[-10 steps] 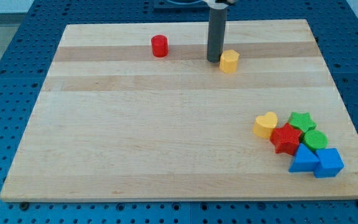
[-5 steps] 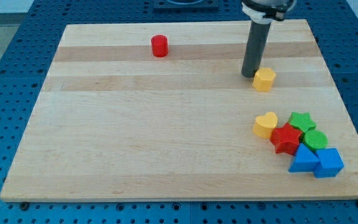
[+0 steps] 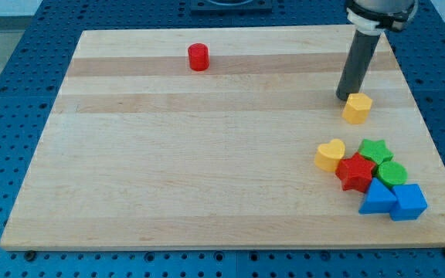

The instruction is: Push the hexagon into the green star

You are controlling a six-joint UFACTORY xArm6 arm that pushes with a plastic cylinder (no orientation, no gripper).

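Note:
The yellow hexagon [image 3: 357,108] lies on the wooden board at the view's right, above the cluster of blocks. My tip [image 3: 345,97] touches the hexagon's upper left side. The green star [image 3: 375,150] sits below the hexagon, at the top right of the cluster, with a gap of bare board between them.
The cluster holds a yellow heart [image 3: 331,154], a red star [image 3: 354,171], a green round block [image 3: 393,173], a blue triangle [image 3: 377,198] and a blue cube [image 3: 408,202]. A red cylinder [image 3: 198,57] stands near the view's top. The board's right edge [image 3: 417,116] is close by.
My tip has pushed the yellow hexagon steadily to the view's right and down, from the top middle toward the cluster. The other blocks have not moved.

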